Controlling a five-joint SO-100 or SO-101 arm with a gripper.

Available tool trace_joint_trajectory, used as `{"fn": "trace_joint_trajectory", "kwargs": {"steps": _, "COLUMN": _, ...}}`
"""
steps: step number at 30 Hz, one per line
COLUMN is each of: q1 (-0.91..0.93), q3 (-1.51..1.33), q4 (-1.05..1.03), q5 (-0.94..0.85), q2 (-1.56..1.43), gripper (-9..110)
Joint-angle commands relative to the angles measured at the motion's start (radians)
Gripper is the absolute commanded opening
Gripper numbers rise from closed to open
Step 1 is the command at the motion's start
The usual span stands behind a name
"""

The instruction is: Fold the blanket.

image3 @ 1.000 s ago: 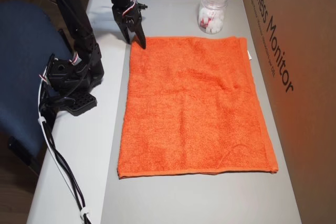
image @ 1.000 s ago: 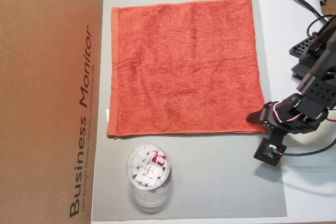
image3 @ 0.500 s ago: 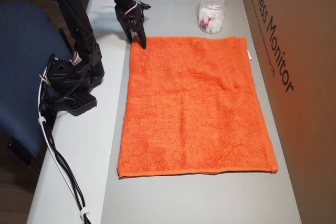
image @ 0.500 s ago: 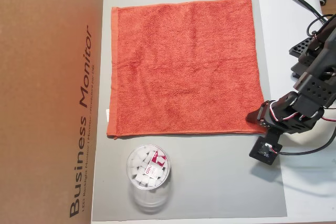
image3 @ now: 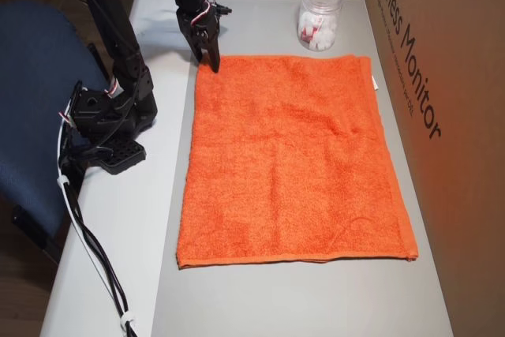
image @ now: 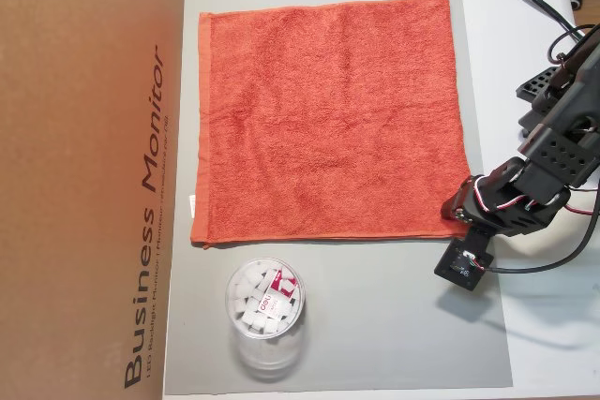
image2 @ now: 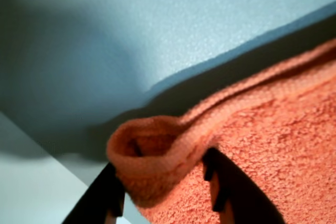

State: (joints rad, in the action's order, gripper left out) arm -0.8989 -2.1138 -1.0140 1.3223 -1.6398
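One blanket lies spread flat on the grey mat that covers the tabletop, and I take it as my landmark throughout. Its terry face is orange-red, with a flat hemmed border along the edges and a small white tag at the hem nearest the cardboard box. That box, printed "Business Monitor", runs alongside one full edge of the blanket, just beside it.

My end effector sits at one blanket corner, on the side away from the box. In the wrist view the two dark fingers stand on either side of a raised, curled fold of the hem, so I read the end effector as clamped on the blanket corner. That pinched corner is bunched up on the mat, with a shadow beside it; all other parts of the blanket lie flat.

A clear plastic cup holding small white pieces stands on the mat near the blanket edge that runs between the pinched corner and the box, apart from the cloth. The arm's base is off the mat, well apart from the blanket, beside a blue chair. Black cables trail from the base along the tabletop.
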Motion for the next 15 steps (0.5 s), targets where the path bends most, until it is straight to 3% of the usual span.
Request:
{"fn": "trace_joint_trajectory", "kwargs": {"steps": 1, "q1": -0.009, "q3": 0.011, "q4": -0.006, "q5": -0.003, "q2": 0.005, "gripper": 11}}
{"fn": "trace_joint_trajectory", "kwargs": {"steps": 6, "q1": -0.009, "q3": 0.011, "q4": -0.008, "q5": -0.003, "q2": 0.005, "gripper": 11}}
{"fn": "trace_joint_trajectory", "kwargs": {"steps": 11, "q1": -0.008, "q3": 0.011, "q4": -0.008, "q5": -0.003, "q2": 0.000, "gripper": -1}}
{"fn": "trace_joint_trajectory", "kwargs": {"steps": 15, "q1": -0.012, "q3": 0.005, "q4": -0.008, "q5": 0.006, "q2": -0.006, "gripper": 0}}
